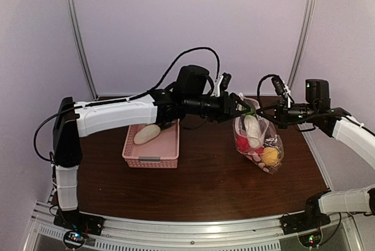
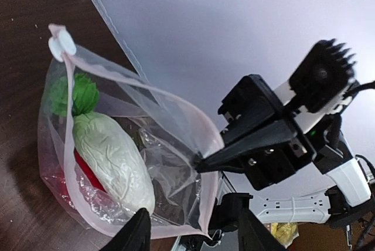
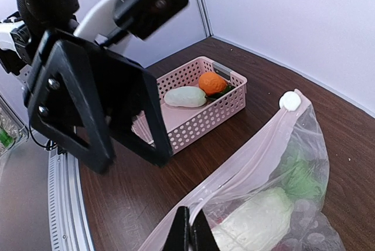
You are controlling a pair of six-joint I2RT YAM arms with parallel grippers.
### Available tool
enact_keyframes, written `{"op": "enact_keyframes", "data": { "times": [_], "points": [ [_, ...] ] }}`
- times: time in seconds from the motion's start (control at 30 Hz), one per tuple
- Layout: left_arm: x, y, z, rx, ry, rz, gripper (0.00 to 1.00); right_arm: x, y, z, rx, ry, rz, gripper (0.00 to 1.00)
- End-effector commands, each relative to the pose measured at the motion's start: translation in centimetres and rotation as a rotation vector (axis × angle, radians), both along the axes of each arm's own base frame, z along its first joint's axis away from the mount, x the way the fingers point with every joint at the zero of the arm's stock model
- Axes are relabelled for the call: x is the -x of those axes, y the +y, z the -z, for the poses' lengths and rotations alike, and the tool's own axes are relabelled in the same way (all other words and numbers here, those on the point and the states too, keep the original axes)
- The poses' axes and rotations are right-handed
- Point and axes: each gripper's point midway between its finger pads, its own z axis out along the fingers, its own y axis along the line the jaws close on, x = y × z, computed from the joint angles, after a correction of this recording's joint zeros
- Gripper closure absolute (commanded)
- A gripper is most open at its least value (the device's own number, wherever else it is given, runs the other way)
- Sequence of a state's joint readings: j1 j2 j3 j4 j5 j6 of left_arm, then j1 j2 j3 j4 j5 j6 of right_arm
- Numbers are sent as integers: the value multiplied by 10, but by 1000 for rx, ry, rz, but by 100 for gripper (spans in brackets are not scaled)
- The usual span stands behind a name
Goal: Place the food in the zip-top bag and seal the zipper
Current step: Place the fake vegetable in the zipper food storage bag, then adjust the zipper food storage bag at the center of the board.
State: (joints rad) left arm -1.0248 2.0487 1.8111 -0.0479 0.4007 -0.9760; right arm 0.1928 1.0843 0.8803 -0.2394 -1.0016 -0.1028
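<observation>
The transparent zip-top bag (image 1: 258, 139) hangs above the table, mouth open. Inside are a whitish-and-green piece (image 2: 111, 157), a red piece (image 1: 243, 143) and a yellow piece (image 1: 269, 156). My right gripper (image 3: 188, 231) is shut on the bag's pink zipper strip (image 3: 252, 160), whose white slider (image 3: 289, 100) sits at the far end. My left gripper (image 2: 193, 233) is open, with its fingers clear of the bag's near mouth edge. An orange piece (image 3: 212, 82) and a pale piece (image 3: 184, 96) lie in the pink basket (image 3: 225, 107).
The pink basket (image 1: 151, 151) stands left of the bag on the brown table, under the left arm (image 1: 117, 116). The back wall (image 1: 193, 22) is close behind both grippers. The table's front rail (image 1: 193, 233) runs along the near edge.
</observation>
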Motion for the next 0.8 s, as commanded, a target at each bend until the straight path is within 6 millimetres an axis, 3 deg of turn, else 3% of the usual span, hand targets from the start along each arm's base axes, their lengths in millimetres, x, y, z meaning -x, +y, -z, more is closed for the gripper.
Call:
{"op": "enact_keyframes", "data": {
  "times": [0.0, 0.13, 0.33, 0.5, 0.77],
  "points": [
    [-10, 31, -8, -116, -128, -123, 56, -4, -3, -4, 7, -26, 20, 100],
    [-19, 37, 29, -238, -102, -170, 60, -4, -3, -3, 3, -18, 17, 100],
    [-21, 31, 67, -318, -47, -155, 55, -3, -2, 1, -3, -8, 13, 100],
    [-15, 12, 77, -276, -16, -85, 56, -4, -2, 4, 1, -7, 14, 100],
    [-15, -1, 77, -217, 7, -64, 59, -3, -3, 9, 6, -3, 16, 100]
  ]
}}
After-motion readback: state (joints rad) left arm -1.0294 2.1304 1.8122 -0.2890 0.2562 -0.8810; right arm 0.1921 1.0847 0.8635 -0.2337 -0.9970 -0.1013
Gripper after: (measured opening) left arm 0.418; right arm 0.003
